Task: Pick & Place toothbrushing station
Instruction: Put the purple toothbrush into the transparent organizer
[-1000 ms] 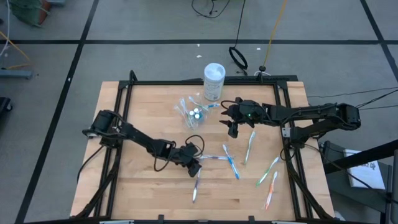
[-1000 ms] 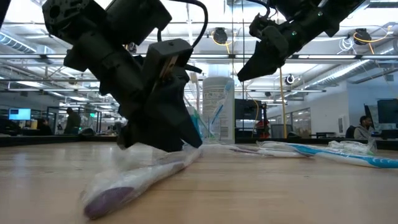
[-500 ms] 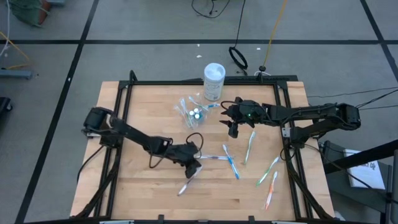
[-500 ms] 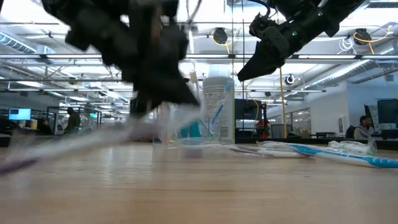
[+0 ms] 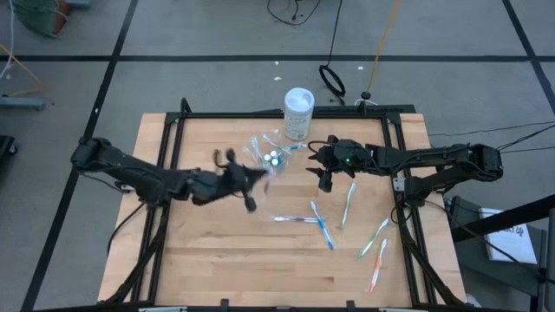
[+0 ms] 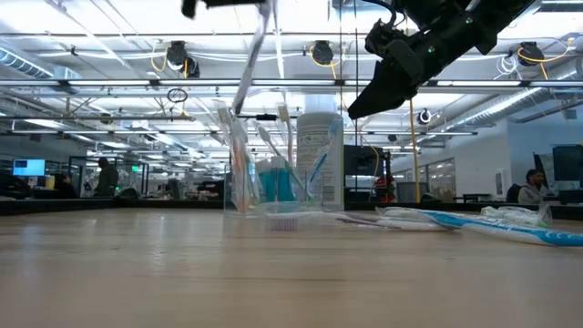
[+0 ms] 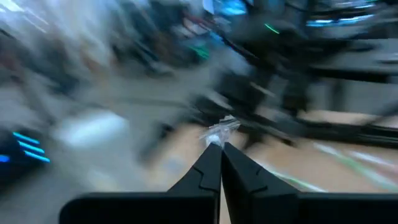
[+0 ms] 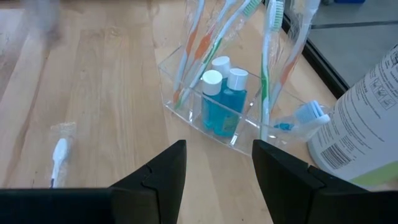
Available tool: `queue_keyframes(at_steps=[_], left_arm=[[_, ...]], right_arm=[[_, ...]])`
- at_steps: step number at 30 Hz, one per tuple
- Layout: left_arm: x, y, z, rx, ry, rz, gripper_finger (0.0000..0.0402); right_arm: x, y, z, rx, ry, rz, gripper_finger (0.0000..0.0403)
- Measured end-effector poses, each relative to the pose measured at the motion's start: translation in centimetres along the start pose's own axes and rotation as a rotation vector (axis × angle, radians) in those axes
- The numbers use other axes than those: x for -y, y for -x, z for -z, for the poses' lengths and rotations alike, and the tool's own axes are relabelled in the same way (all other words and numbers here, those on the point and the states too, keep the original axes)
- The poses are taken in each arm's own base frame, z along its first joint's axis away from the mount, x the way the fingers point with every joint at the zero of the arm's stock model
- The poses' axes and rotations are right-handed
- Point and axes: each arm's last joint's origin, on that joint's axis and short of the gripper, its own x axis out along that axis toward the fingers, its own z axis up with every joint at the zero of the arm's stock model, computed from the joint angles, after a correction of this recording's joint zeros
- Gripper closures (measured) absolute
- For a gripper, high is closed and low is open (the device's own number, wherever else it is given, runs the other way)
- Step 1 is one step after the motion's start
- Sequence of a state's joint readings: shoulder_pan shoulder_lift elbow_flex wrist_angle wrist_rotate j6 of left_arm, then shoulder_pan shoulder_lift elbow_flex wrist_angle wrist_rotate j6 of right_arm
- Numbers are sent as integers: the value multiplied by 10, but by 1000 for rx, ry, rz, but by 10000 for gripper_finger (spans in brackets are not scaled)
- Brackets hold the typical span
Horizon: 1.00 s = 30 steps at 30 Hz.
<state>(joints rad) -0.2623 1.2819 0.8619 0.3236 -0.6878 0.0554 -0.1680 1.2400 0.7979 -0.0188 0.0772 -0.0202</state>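
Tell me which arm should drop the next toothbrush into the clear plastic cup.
Left. Its gripper is shut on a wrapped toothbrush, lifted beside the clear plastic cup. The right gripper hangs open and empty.

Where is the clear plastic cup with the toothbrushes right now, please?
In the high view the clear plastic cup stands toward the table's back middle, just front-left of the white tub.

Left end effector (image 7: 220, 147) pinched together on wrapped toothbrush (image 7: 219, 132), bkgd blurred.
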Motion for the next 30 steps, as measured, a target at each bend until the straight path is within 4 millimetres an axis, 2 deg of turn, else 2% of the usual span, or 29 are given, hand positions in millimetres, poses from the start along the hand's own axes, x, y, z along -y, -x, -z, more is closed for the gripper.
queue_keyframes(at_steps=[4, 8, 10, 15, 25, 30], left_arm=[[-15, 0, -13, 52, -139, -194, 399], [-24, -16, -8, 91, -137, -154, 398], [-26, -26, 3, 89, -175, -145, 399], [-36, -48, 37, 47, -222, -345, 400], [-23, -67, 110, -127, -182, -335, 398], [-17, -70, 123, -160, -193, -368, 397]], right_arm=[[0, 0, 0, 0, 10, 0, 227], [0, 0, 0, 0, 10, 0, 227], [0, 0, 0, 1, 10, 0, 227], [0, 0, -1, 6, 10, 0, 227], [0, 0, -1, 7, 29, 0, 227], [0, 0, -1, 7, 27, 0, 227]])
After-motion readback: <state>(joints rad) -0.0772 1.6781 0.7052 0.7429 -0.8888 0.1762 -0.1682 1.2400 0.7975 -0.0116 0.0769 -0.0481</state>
